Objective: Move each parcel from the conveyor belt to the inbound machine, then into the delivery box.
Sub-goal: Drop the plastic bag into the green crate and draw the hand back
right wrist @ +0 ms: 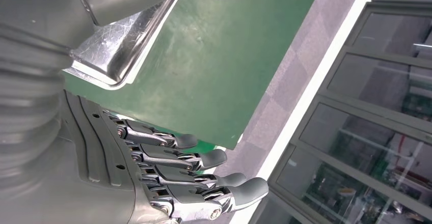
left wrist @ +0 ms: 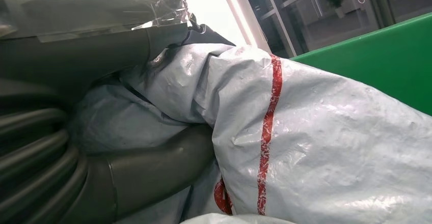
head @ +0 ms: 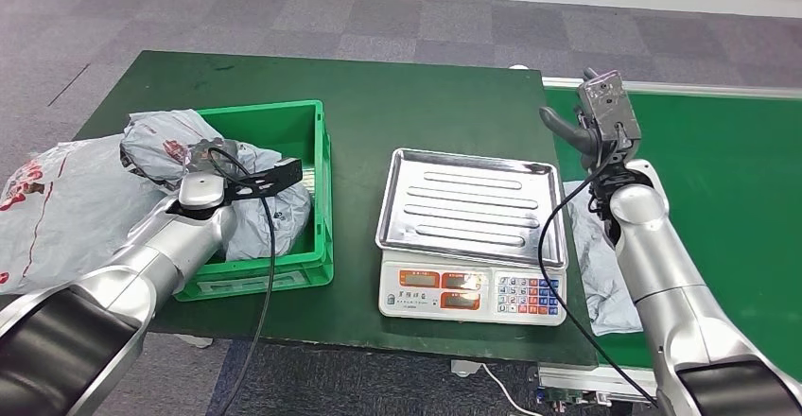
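A grey parcel (head: 163, 144) with red print lies at the far left corner of the green delivery box (head: 317, 142). My left hand (head: 203, 168) reaches into the box, mostly hidden behind its wrist. In the left wrist view its thumb and fingers (left wrist: 158, 165) grip that grey parcel (left wrist: 316, 147) against the box wall (left wrist: 387, 51). Another grey parcel (head: 594, 265) lies flat on the green conveyor belt (head: 738, 180), partly under my right forearm. My right hand (head: 598, 123) is raised over the belt's left edge, empty. Its fingers (right wrist: 204, 175) are stretched apart. The scale's steel tray (head: 470, 199) is bare.
More grey bags (head: 270, 213) fill the box. A large grey bag (head: 57, 208) with red print lies on the table's left edge beside it. The scale's keypad (head: 530, 295) faces me. A black cable (head: 270, 274) hangs from my left wrist.
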{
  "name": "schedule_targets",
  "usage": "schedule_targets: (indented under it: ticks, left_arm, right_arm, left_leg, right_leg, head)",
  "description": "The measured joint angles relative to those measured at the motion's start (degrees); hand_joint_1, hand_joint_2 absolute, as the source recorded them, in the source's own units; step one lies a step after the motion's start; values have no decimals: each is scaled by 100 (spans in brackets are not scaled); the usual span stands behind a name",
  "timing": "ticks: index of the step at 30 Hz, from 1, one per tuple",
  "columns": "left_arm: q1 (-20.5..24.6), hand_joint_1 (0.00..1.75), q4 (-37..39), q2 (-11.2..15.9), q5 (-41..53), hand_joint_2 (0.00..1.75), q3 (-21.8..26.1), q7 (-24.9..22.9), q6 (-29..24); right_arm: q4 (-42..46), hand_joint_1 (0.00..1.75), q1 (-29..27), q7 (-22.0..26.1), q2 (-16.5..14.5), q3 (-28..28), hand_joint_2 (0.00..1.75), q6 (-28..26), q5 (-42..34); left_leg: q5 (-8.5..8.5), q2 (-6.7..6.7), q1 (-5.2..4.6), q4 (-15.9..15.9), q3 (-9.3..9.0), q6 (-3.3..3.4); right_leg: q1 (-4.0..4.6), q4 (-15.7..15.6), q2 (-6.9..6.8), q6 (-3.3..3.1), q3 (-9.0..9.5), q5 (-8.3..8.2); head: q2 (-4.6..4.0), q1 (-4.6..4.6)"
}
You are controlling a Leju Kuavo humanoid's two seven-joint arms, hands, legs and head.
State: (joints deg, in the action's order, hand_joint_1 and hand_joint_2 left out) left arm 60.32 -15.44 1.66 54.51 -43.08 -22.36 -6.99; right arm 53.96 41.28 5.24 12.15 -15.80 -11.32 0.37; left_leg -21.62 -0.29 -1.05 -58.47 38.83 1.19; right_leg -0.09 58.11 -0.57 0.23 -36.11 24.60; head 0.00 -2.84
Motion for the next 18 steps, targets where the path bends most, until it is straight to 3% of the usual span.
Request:
schedule_targets:
  ticks: [18]
  left_arm:
    - [0,175,5,0,0,175,0,0,0]
  right_arm:
    - [0,0,0,1,0,0,175,0,0]
  left_leg:
    - [0,0,0,0,0,0]
  right_leg:
    - [0,0,0,0,0,0]
  head:
    - [0,0]
